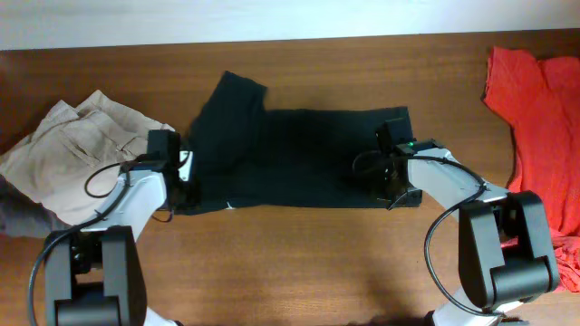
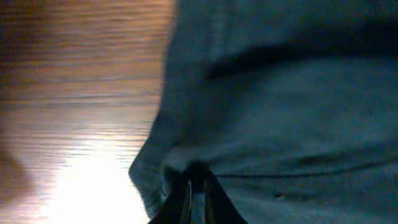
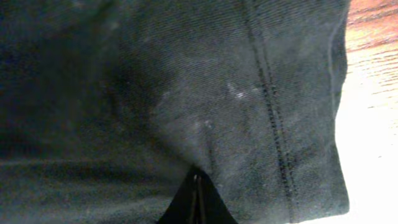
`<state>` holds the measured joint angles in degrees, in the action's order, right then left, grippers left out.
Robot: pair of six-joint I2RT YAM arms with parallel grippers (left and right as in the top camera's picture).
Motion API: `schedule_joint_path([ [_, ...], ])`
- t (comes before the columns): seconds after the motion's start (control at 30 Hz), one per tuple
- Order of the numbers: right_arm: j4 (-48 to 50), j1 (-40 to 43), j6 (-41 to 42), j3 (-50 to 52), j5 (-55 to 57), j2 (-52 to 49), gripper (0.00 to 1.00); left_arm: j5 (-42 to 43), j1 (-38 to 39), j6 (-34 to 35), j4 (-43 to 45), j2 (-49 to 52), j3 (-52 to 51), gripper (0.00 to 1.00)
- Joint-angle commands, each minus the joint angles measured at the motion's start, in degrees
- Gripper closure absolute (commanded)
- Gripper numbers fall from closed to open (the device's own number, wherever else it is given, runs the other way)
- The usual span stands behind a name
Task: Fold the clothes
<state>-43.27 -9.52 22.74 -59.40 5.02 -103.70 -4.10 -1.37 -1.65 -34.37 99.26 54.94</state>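
Standing at the near edge of the desk (image 1: 299,263), brown wood: two arm bases. The left arm (image 1: 127,204) and the right arm (image 1: 453,186) each reach away from that edge onto the cloth.

Item 1. Dark grey cloth (image 1: 16,217): at the left edge of the desk, against the near side of the trousers. It is cut off by the frame and its kind cannot be told.

Item 2. Left fingers (image 2: 188,186): pressed together, pinching a bunched fold of dark fabric at the T-shirt's left border, close to its near left corner. Bare desk lies just beside the pinch.

Item 3. Right fingers (image 3: 193,196): pressed together, pinching the fabric by the T-shirt's near right corner. A double-stitched seam (image 3: 273,124) runs just beside the pinch.

Item 4. T-shirt (image 1: 308,154): black, plain, lying flat across the middle of the desk, its long side running left to right between the two arms. One sleeve (image 1: 237,95) juts toward the far edge at the left end, slightly rumpled.

Item 5. Trousers (image 1: 82,145): beige, crumpled in a heap by the left edge, just beside the left arm and near the T-shirt's left end.

Item 6. Red garments (image 1: 539,109): bright red, heaped along the right edge up to the far right corner, well apart from the T-shirt.
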Motion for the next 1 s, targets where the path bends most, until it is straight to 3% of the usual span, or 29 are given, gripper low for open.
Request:
schedule_joint_path([
  [0.0, -1.01, 0.28, 0.74, 2.95, 3.43, -2.54, 0.96, -4.35, -3.17, 1.03, 1.16, 0.26, -0.68, 0.91],
  [0.13, -1.01, 0.28, 0.74, 2.95, 3.43, -2.54, 0.96, -3.41, -5.88, 0.98, 0.9, 0.07, 0.2, 0.91],
  [0.33, -1.38, 0.28, 0.72, 2.95, 3.45, -2.54, 0.96, 3.52, -5.88, 0.98, -4.94, -3.13, 5.07, 0.75],
  [0.57, -1.33, 0.28, 0.74, 2.95, 3.43, -2.54, 0.96, 13.77, -4.55, 0.61, -6.32, -8.07, 7.34, 0.74],
  [0.87, -0.85, 0.26, 0.66, 2.95, 3.19, -2.54, 0.96, 20.85, 3.58, -14.73, -3.1, -0.7, 6.75, 0.79],
  [0.97, -1.14, 0.26, 0.66, 2.95, 3.19, -2.54, 0.96, 19.8, 5.73, -15.82, -0.09, 3.5, 6.75, 0.8],
])
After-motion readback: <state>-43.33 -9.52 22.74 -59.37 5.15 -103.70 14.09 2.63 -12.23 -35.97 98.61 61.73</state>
